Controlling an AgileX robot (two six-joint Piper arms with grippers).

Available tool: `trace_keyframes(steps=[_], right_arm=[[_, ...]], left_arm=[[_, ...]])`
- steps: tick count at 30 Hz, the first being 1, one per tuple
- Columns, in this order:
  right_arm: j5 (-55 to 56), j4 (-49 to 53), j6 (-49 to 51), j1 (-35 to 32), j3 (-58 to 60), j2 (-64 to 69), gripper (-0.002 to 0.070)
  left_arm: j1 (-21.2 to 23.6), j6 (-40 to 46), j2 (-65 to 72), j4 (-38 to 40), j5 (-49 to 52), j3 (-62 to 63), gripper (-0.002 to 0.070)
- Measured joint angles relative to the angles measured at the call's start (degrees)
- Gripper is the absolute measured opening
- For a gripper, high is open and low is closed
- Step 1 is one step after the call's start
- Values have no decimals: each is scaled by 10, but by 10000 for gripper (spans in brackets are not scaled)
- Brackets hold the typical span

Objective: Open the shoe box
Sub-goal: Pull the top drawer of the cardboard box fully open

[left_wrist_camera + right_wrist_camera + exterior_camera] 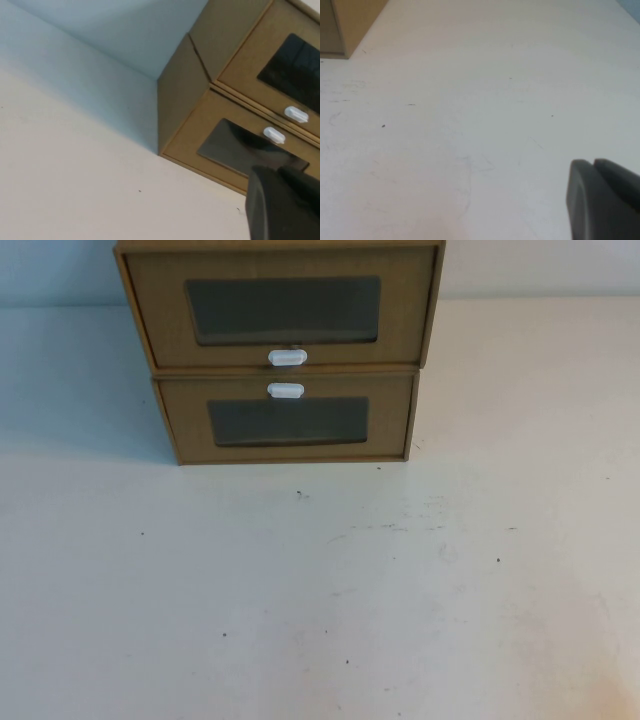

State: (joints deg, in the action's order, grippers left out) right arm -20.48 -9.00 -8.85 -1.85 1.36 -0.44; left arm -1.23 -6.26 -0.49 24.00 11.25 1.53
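Stacked brown cardboard shoe boxes [285,425], upper centre, are being judged light, flimsy, best pulled by white plastic tabs [286,390]. Jaws are being held closed, empty: left gripper [277,171] near boxes, right gripper [593,163] over white worktop [320,620].

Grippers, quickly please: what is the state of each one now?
Left gripper: shut, holding nothing, near the shoe boxes.
Right gripper: shut, holding nothing, over the table.
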Motion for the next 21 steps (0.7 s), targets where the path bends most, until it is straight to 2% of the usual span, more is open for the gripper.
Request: trace_keyframes(steps=[9,13,21], right_arm=[[0,0,0,0,0,0,-14],[0,0,0,0,0,0,-14],[0,0,0,0,0,0,-14]], left_arm=[[0,70,189,1,180,205,-5],[0,153,296,6,225,296,-5],[0,323,495,88,309,488,-5]])
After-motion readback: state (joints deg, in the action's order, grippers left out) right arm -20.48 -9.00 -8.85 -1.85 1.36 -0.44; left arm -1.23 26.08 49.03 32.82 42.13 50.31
